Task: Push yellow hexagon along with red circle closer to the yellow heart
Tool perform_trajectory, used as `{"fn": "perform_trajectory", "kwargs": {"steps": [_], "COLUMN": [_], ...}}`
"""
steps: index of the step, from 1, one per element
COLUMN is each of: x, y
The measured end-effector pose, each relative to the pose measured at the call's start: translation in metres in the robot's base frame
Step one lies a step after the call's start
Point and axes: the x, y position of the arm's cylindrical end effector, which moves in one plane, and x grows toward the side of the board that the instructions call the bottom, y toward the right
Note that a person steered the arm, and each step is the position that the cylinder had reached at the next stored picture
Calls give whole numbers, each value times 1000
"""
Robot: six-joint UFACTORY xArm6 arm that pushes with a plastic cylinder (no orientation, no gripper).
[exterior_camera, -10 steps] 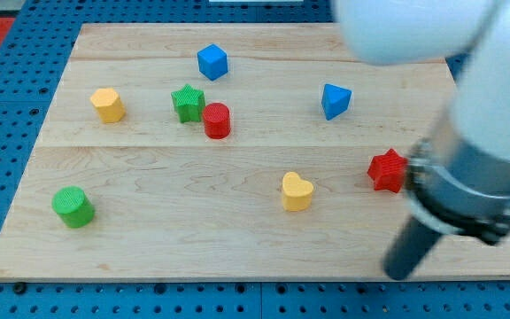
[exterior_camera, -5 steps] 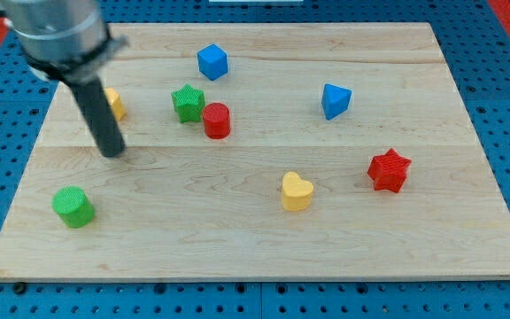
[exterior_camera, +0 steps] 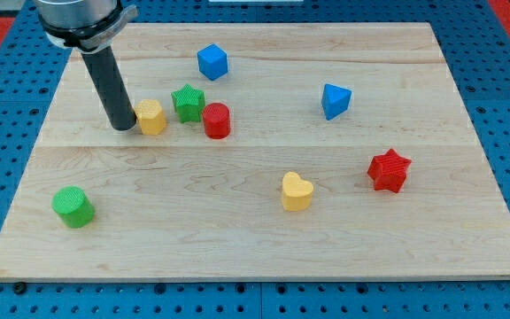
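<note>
The yellow hexagon (exterior_camera: 151,117) lies in the upper left part of the wooden board (exterior_camera: 255,230). My tip (exterior_camera: 123,125) rests right against its left side. A green star (exterior_camera: 188,102) sits just right of the hexagon, and the red circle (exterior_camera: 217,120) stands right of the star, touching it or nearly so. The yellow heart (exterior_camera: 297,191) lies below and to the right, near the board's middle, well apart from them.
A blue cube (exterior_camera: 212,62) is near the view's top. A blue wedge-like block (exterior_camera: 335,100) is at the upper right. A red star (exterior_camera: 389,170) is at the right. A green cylinder (exterior_camera: 73,206) is at the lower left.
My tip swept from the lower right to the board's left, then pushed the yellow hexagon rightwards, close to the green star. The other blocks have not moved.
</note>
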Motion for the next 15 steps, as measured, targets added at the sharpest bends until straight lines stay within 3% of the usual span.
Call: {"fn": "perform_trajectory", "kwargs": {"steps": [1, 4, 5, 6, 13, 15], "x": [-29, 18, -28, -28, 17, 37], "y": [-13, 15, 39, 65, 184, 185]}}
